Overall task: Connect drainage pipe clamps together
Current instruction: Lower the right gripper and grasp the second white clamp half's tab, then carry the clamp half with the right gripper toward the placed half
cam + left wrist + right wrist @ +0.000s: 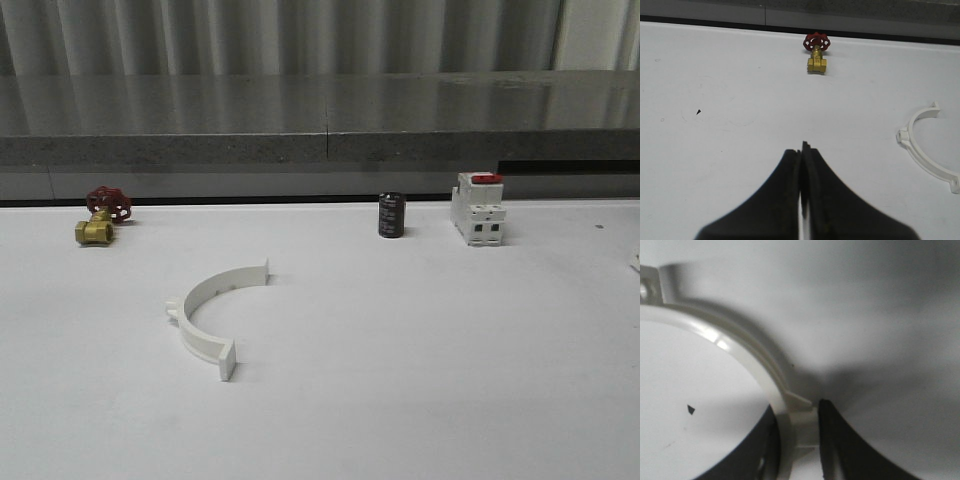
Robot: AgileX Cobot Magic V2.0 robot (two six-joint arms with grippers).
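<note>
On the white surface point(420, 380) we see one white clamp half point(213, 312) lying flat, left of the middle in the front view. Its curve opens to the right, with one end tab toward the back and one toward the front, and a small lug on its outer left side. In the left wrist view the same piece point(925, 150) lies apart from the left hand point(802, 150), whose two dark fingers are pressed together with nothing between them.

In the right wrist view a second clamp half point(735, 345) is between the fingers of the right hand point(799, 425). The dark fingers point(840, 440) stand on both sides of its band, close by a lug, and we see a holed tab at its far end.

Further back stand a brass valve point(101, 216) with red handwheel at the left, a small dark cylinder point(391, 215) near the middle, and a white switch block point(478, 209) with red top just right of it. The cylinder has some print, but we cannot read it.
</note>
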